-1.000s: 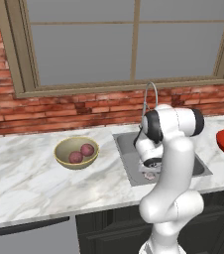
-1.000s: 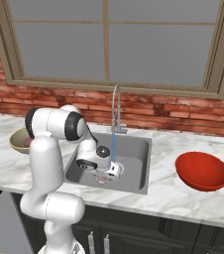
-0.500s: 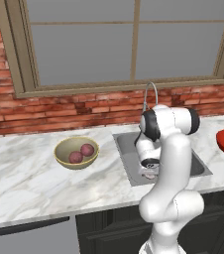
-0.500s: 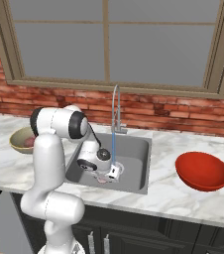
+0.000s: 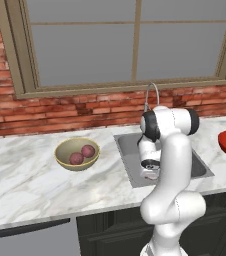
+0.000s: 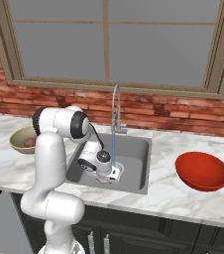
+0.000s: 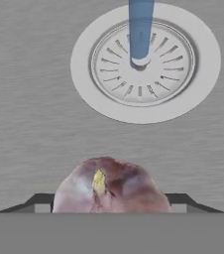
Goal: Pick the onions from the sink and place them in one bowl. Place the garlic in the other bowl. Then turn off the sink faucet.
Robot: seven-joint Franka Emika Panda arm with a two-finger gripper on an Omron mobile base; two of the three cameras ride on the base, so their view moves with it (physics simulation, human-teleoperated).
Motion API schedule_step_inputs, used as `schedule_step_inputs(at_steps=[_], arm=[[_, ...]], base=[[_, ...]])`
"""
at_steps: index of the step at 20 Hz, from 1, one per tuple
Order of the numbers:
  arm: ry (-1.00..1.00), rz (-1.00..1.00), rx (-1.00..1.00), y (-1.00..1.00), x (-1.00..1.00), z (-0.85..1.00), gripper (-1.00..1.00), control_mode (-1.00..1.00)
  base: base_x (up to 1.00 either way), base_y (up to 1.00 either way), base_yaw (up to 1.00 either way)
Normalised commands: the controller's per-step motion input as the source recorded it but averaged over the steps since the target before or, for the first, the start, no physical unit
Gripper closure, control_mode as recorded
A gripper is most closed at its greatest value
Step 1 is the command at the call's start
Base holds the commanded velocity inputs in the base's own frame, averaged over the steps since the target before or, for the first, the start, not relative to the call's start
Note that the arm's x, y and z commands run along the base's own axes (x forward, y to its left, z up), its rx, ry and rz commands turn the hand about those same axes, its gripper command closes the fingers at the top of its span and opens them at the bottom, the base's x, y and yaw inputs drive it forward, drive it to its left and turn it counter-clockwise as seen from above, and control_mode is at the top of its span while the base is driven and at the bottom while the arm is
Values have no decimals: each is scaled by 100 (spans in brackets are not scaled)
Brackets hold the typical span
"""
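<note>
Jaws flank garlic (image 7: 110,186) in hand view; onions (image 5: 82,154) bowled leftward

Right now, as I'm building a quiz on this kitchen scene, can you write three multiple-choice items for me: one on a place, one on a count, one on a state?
1. Where does the gripper work?
A. over the red bowl
B. down in the sink
C. above the tan bowl

2. How many onions lie in the tan bowl?
A. none
B. one
C. two

3. What is the faucet doing?
A. running
B. shut off
C. lying on the counter

Key: 1 B, since the arm reaches down into the sink, with the garlic between the fingertips in the hand view. 2 C, since two onions sit in the tan bowl; the red bowl holds nothing. 3 A, since a blue stream falls from the faucet onto the drain.
</note>
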Motion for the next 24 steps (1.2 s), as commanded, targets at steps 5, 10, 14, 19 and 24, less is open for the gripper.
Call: schedule_step_inputs(at_steps=[5, 10, 14, 19, 24], arm=[[0, 0, 2, 0, 0, 22, 100, -100], [0, 0, 3, -8, 0, 68, 100, -100], [0, 0, 3, -9, 0, 75, 100, -100], [0, -1, 2, -8, 0, 85, 100, -100], [0, -1, 2, 0, 0, 86, 100, -100]], base=[[0, 0, 0], [0, 0, 0], [0, 0, 0], [0, 0, 0], [0, 0, 0]])
